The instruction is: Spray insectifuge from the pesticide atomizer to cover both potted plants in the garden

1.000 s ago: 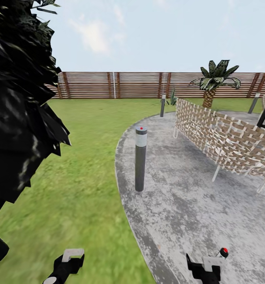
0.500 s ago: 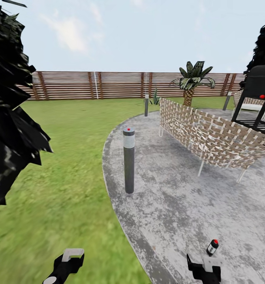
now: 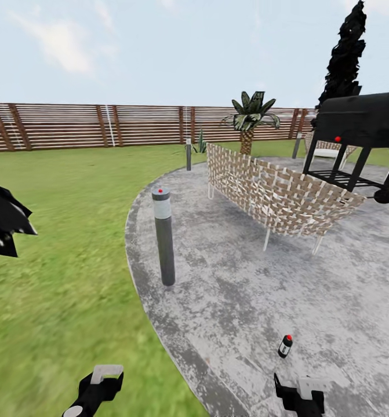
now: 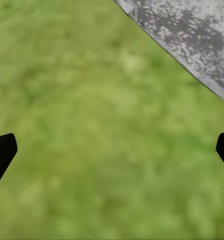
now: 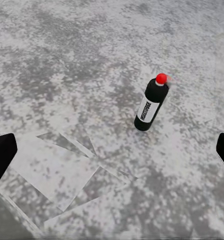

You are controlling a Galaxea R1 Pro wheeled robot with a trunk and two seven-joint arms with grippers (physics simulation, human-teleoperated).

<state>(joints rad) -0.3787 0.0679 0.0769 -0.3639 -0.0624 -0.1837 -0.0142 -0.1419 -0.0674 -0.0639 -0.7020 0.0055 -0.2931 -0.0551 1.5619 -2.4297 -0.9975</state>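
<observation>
Camera swung right, pesticide atomizer [image 3: 284, 346] upright on patio [image 3: 333, 301], right pincer [image 3: 301, 398] cropped.

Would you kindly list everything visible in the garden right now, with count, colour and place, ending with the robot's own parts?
pesticide atomizer: one, dark with white label and red top, upright on the patio just ahead of the right gripper
patio: one, mottled grey, right half of the head view
lawn: one, green, left of the patio
bollard lamps: three in view, grey, one near at the patio's edge, two far
woven bench: one, tan and white, mid-patio
grill: one, black, far right
fence: one, brown slats, along the back
palm: one, green, by the fence
dark trees: two, black, one behind the grill, one at the left edge
left gripper: one, black and white, open, over grass
right gripper: one, black and white, open, over the patio
</observation>
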